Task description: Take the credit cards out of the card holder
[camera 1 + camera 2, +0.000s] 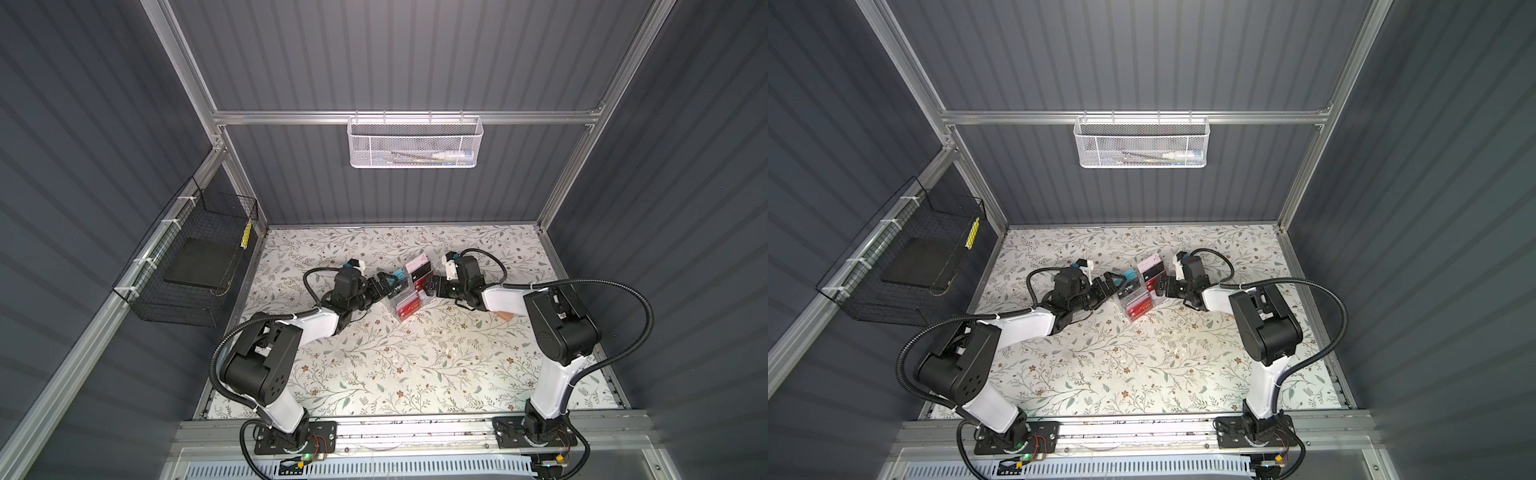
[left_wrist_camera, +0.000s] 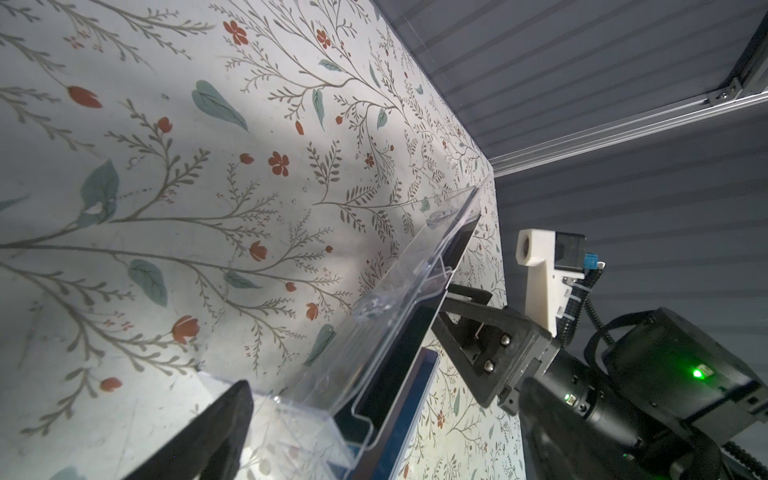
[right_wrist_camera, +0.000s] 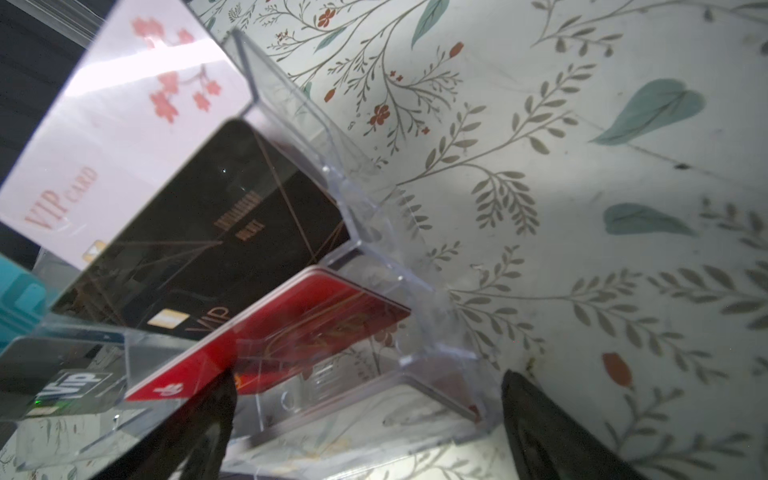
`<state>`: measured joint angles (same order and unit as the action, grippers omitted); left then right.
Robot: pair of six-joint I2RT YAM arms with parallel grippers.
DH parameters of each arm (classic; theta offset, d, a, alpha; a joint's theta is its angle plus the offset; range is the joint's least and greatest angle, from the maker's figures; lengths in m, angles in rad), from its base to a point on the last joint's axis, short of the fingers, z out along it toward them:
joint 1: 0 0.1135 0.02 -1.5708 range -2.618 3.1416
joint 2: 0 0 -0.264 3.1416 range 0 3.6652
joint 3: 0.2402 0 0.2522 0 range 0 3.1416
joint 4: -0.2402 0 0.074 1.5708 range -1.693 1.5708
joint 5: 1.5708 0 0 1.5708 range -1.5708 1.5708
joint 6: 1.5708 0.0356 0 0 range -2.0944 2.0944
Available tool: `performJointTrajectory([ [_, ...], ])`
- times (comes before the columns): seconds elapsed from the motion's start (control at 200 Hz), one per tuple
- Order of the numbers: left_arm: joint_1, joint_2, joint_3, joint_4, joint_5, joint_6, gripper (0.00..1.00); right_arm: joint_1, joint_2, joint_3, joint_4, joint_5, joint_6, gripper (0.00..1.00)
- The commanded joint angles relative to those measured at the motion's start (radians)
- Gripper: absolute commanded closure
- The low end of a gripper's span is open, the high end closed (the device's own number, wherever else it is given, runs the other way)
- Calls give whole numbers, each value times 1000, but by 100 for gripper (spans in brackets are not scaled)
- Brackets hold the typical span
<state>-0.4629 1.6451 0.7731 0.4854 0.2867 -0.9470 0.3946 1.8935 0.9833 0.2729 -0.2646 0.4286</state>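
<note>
Rack [image 2: 374,297] on table [image 1: 374,374], centre toward back, cards [image 1: 409,309] standing in its tiers, left gripper [image 1: 385,286] just beside rack's left side, right gripper [image 1: 434,285] just beside its right side, small brown object partly under right arm, mesh basket [image 1: 415,145] on back rail, wire basket [image 1: 183,299] on left wall

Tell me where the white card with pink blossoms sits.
In a top view the white blossom card stands mid-table in the rearmost tier of the clear rack, directly behind the black card and nearer the right tool.
</note>
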Motion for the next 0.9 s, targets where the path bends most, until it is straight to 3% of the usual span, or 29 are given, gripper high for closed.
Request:
performJointTrajectory([
  [0.0,2,18,7,21,4,-13,0,22,-19,-36,30,-19,26,1],
  [0.335,20,-153,-69,-178,-69,36,0,23,-118,-51,-59,75,-22,1],
  [0.7,12,-64,-121,90,69,-94,0,4,-11,79,-91,49,-86,1],
  [0.895,9,-18,-124,161,80,-124,0,7,23,62,-46,4,-66,1],
])
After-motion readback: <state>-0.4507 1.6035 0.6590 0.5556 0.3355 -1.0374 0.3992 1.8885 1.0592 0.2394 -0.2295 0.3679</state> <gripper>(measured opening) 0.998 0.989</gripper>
